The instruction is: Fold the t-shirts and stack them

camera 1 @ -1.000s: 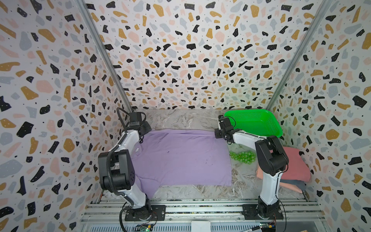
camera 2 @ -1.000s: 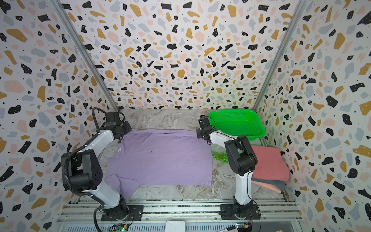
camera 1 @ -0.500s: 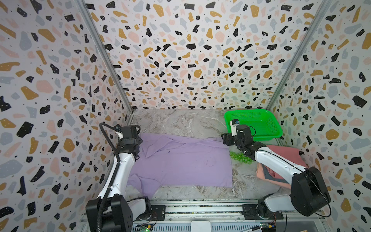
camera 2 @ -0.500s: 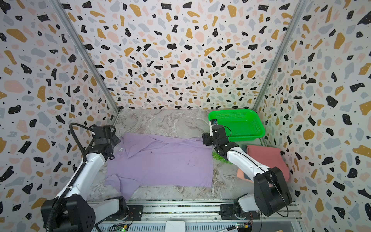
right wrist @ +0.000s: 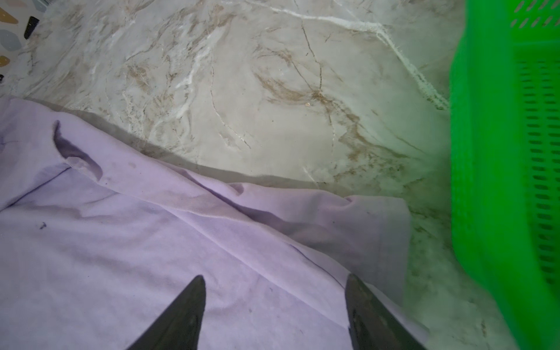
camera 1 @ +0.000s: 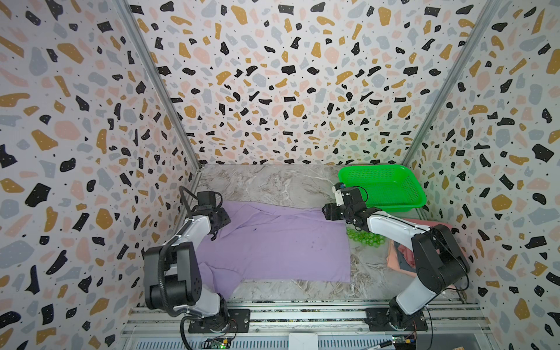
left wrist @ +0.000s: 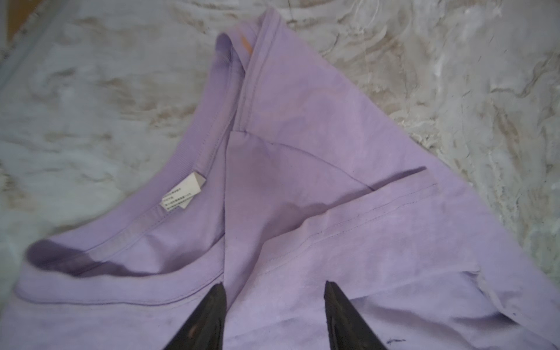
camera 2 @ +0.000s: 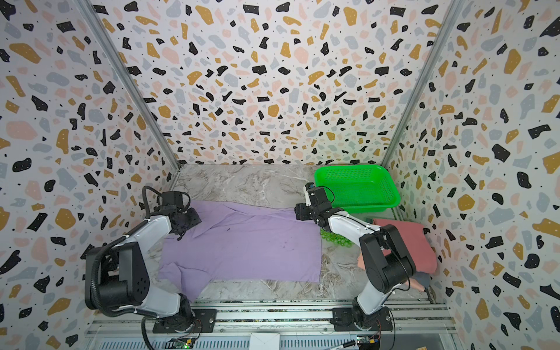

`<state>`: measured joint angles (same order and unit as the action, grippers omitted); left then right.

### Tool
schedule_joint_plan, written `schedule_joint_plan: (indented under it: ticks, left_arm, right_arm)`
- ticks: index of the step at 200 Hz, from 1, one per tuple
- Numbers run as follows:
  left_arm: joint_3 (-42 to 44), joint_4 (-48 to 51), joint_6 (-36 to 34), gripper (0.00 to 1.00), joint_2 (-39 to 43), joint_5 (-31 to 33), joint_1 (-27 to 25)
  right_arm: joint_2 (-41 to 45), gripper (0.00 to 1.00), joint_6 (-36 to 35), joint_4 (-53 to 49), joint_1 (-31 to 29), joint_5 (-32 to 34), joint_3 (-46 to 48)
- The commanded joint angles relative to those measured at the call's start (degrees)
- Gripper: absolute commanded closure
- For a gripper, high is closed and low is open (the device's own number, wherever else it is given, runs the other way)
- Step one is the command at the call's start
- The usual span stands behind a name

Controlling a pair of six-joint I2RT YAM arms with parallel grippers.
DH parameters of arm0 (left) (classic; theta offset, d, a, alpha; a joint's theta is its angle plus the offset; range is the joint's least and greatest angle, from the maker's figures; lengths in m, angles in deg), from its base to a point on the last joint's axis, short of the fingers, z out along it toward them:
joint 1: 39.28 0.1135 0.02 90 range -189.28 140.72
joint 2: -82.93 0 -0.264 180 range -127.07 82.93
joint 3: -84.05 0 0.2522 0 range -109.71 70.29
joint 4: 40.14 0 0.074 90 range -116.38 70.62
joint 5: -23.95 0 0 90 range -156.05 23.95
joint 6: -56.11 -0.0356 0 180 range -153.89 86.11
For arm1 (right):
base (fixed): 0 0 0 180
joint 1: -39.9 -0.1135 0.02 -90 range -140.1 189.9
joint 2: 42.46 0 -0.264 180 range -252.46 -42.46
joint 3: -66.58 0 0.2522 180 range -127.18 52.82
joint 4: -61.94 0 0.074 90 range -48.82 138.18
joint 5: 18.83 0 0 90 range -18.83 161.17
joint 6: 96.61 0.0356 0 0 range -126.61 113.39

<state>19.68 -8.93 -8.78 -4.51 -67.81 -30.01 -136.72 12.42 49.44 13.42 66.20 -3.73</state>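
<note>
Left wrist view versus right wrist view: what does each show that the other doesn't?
Only the left wrist view: the collar with its white label, and the left gripper, jaws apart. Only the right wrist view: the green basket, the shirt's hem corner, and the right gripper, jaws apart. Both: the lavender t-shirt lying on the marble table.

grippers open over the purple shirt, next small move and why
Probably lower the left gripper and right gripper and pinch the far edge of the lavender t-shirt: both stand open above it, near the collar and hem corner, and it lies spread out.
</note>
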Motion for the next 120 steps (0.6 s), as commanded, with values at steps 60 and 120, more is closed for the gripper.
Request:
schedule_joint_plan:
  ticks: [60,120]
  left_arm:
    - [0.2,-5.1,-2.5,0.56,-7.7,-4.8,1.2]
    - [-3.1,-1.7,-2.2,1.00,-5.9,-4.1,1.2]
  right_arm:
    - [1.4,0.25,-1.2,-1.8,1.0,4.4,-1.0]
    - [-1.5,0.25,-3.0,-3.6,3.8,3.1,-3.0]
